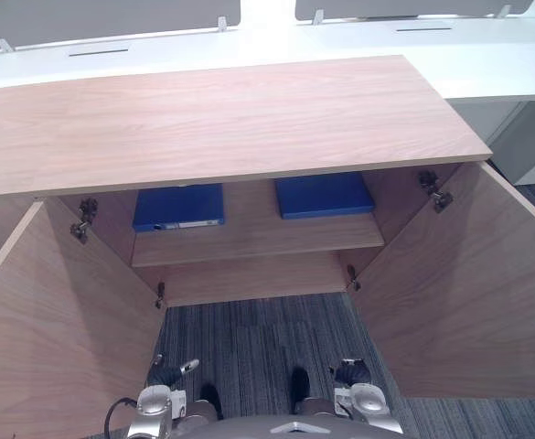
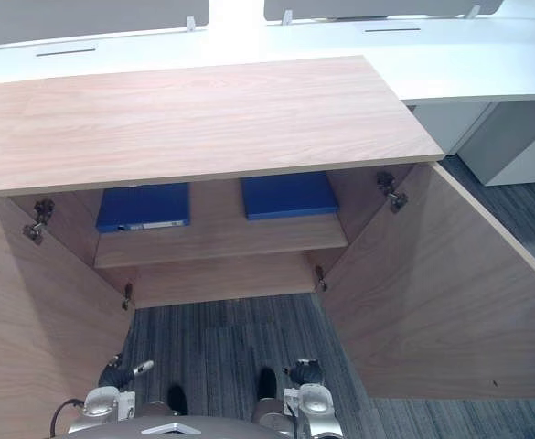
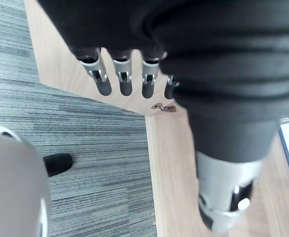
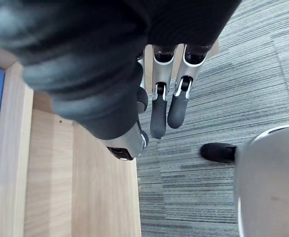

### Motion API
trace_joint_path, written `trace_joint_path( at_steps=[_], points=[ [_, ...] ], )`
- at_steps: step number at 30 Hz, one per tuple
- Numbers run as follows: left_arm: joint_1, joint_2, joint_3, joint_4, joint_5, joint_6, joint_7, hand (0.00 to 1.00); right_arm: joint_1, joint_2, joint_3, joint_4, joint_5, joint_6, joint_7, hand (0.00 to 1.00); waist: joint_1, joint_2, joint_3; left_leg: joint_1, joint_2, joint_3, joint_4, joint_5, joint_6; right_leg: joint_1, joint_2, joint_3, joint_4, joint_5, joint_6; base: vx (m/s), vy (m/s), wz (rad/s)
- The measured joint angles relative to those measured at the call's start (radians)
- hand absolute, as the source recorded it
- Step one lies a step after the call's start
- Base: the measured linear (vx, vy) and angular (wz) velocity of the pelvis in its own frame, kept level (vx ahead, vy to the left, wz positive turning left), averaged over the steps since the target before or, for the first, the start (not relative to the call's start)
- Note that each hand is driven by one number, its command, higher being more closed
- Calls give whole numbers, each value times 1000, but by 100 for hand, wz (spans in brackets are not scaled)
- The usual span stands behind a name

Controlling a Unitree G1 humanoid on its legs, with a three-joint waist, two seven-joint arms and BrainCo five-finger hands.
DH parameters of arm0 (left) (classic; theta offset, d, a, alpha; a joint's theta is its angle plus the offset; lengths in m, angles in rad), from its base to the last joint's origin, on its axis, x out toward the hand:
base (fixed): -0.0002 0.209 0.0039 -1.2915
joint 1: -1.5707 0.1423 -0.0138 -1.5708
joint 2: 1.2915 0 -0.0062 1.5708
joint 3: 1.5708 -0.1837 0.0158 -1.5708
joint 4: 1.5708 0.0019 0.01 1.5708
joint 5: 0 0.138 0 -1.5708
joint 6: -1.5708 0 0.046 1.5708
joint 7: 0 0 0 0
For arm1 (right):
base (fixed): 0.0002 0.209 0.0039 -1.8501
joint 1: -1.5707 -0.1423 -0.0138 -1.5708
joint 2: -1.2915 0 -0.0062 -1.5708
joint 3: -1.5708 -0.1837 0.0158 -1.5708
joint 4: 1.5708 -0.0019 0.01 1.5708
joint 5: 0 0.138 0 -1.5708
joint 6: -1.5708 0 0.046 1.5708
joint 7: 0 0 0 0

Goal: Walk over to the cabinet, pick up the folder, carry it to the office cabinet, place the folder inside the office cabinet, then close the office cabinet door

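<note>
1. The cabinet (image 1: 221, 119) stands directly in front of the robot. Its left door (image 1: 57, 320) and right door (image 1: 459, 283) are swung wide, so the shelf (image 1: 258, 240) inside is open to reach.
2. Two folders lie flat on that shelf, well apart. The labelled folder (image 1: 178, 207) is on the left with its spine facing out, and the plain folder (image 1: 324, 195) is on the right. Both are partly tucked under the cabinet's top.
3. The left hand (image 3: 124, 81) hangs low near the left door, above the carpet (image 1: 267, 338). Its fingers are straight and relaxed, holding nothing.
4. The right hand (image 4: 159, 111) hangs the same way by the right door, loose and empty.
5. With both hands empty and low, no folder is grasped. It cannot be told whether a pick-up or the door closing comes next.
6. Because the top overhangs the shelf, any reach would probably have to go in beneath it, between the doors.
</note>
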Motion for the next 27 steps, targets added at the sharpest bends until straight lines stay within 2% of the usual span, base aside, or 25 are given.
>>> trace_joint_path(
  at_steps=[6, 11, 15, 18, 20, 24, 25, 27],
  points=[
    [-2, 0, 12, 36, 1, 5, -7, 0, 1, 9, -45, 41, 2, 20, -3, 0, -1, -16, -28, 51, -28, -37, -75, 0, 2, 16, -2, 39, -17, -1, 2, -40, 11, -21],
    [-11, 3, 11, 70, 2, 6, -20, 0, -4, 11, -93, 77, 22, 24, -6, 0, -7, -17, -49, 85, -43, -46, -125, 2, 3, 22, -1, 49, -17, -4, 7, 17, 21, -8],
    [-14, 4, 11, 80, 2, 10, -21, 0, 0, 11, -123, 78, 39, 25, -14, 0, -14, -17, -51, 109, -44, -40, -133, 13, 3, 34, 7, 68, -13, -5, 25, 79, 12, -12],
    [-16, 7, 12, 80, 2, 15, -22, 0, 4, 10, -175, 71, 67, 25, -17, 0, -19, -20, -52, 126, -44, -3, -116, -5, 19, 31, 12, 107, -10, 2, 21, 95, 26, -37],
    [-18, 12, 12, 80, 2, 16, -23, 0, 7, 8, -215, 35, 94, 25, -21, 0, -25, -19, -52, 132, -42, 27, -90, -34, 19, 31, 16, 133, -11, 1, 21, 52, 23, -49],
    [-35, 32, 12, 66, 2, 16, -27, 0, 51, -1, -307, -168, 146, 20, -33, 0, -55, -10, -59, 123, -38, 76, -41, -83, 24, 14, 21, 180, -11, 1, 21, 15, 13, -40],
    [-49, 38, 12, 66, 2, 16, -29, 0, 63, -3, -367, -243, 175, 15, -48, 0, -70, -7, -60, 121, -38, 89, -29, -94, 25, 10, 21, 191, -11, 1, 21, -11, 0, -22],
    [-54, 42, 11, 48, 2, 16, -33, 0, 63, -9, -432, -307, 200, 5, -69, 0, -83, -2, -63, 121, -37, 95, -22, -103, 26, 8, 22, 196, -11, 0, 20, -23, -10, -16]
  ],
)
